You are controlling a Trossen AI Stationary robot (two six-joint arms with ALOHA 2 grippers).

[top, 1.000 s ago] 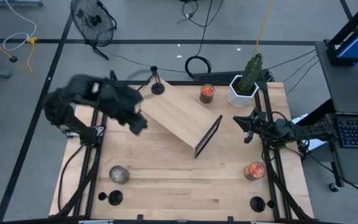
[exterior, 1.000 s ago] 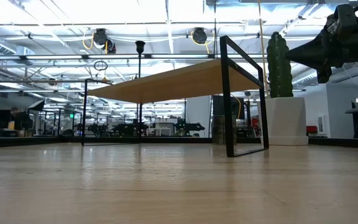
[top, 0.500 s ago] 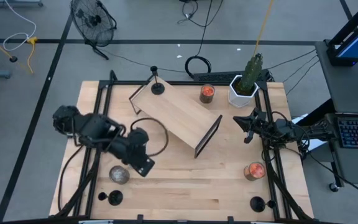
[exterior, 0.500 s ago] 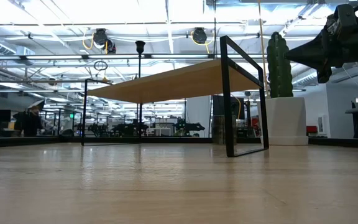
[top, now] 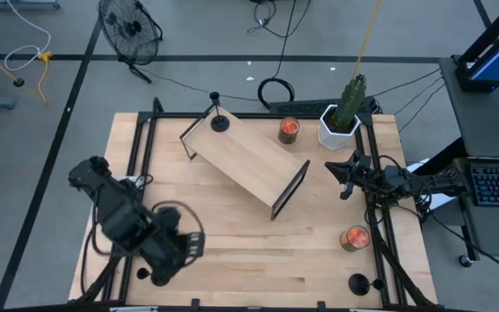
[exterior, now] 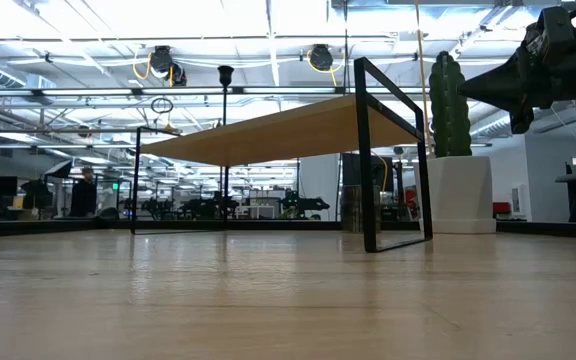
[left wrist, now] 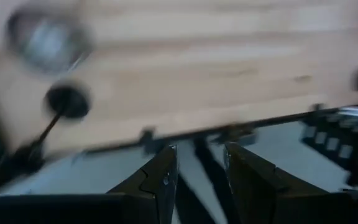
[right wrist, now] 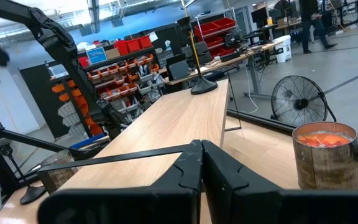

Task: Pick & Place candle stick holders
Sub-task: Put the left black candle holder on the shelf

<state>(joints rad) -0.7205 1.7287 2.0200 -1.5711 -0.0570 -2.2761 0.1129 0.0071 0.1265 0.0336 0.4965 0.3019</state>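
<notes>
The left end effector hangs high over the near left part of the worktop, its fingers set a narrow gap apart with nothing between them. In the left wrist view a candle stick holder stands just ahead and off to one side of those fingers, round base flat on the wood, thin stem upright. From above, the arm hides its base. The grey round thing sits a little beyond it. So this arm is much the nearer. The right end effector waits at the far right edge, pinched shut and empty. A second holder already stands on the wooden shelf, and a third sits by the near right corner.
</notes>
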